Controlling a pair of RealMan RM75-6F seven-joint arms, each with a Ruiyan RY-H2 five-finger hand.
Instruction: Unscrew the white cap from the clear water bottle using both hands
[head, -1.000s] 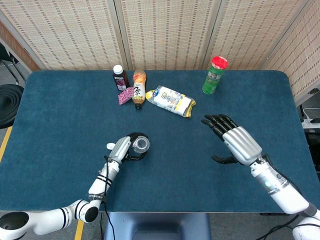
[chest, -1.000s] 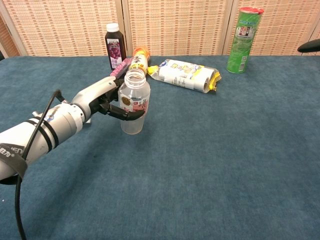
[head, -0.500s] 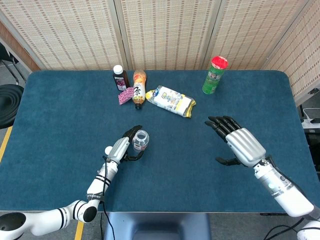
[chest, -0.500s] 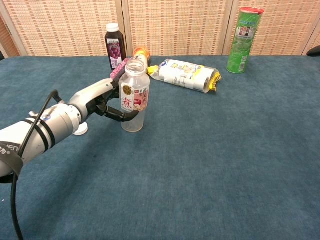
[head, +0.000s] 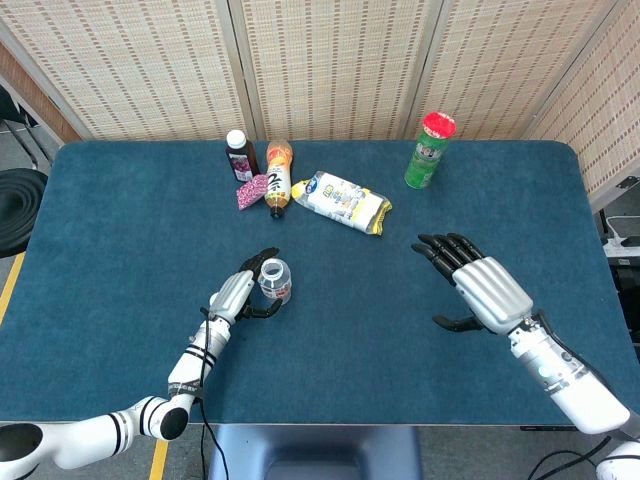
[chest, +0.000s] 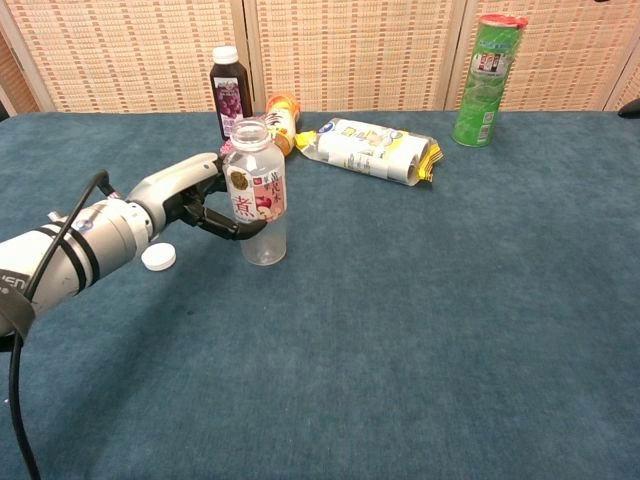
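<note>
Left hand (chest: 190, 200) curls around the clear water bottle (chest: 256, 195), which stands upright on the blue table (chest: 450, 330) near its left-centre; fingers (chest: 222, 228) wrap the labelled mid-body from the robot's left side, though whether they grip firmly or merely rest against it cannot be told. Right hand (head: 478, 288) hovers spread and empty over the table, well apart from the bottle (seen in the head view only). The bottle's neck is open, and the white cap (chest: 158, 257) lies on the table just beside the left wrist, so the unscrewing appears complete.

Handling: the bottle looks empty, hence light and easily tipped; its thin wall would likely dent under a hard squeeze, and the smooth label may slip. The labelled mid-body seems the soundest place to hold.

Surroundings: at the far edge stand a dark juice bottle (chest: 227, 92), an orange-labelled bottle (chest: 281, 115) lying on its side, a pink packet (head: 251, 191) and a wrapped roll pack (chest: 368, 148); a green canister (chest: 484, 80) stands further right. None stands between the hands and the bottle.
</note>
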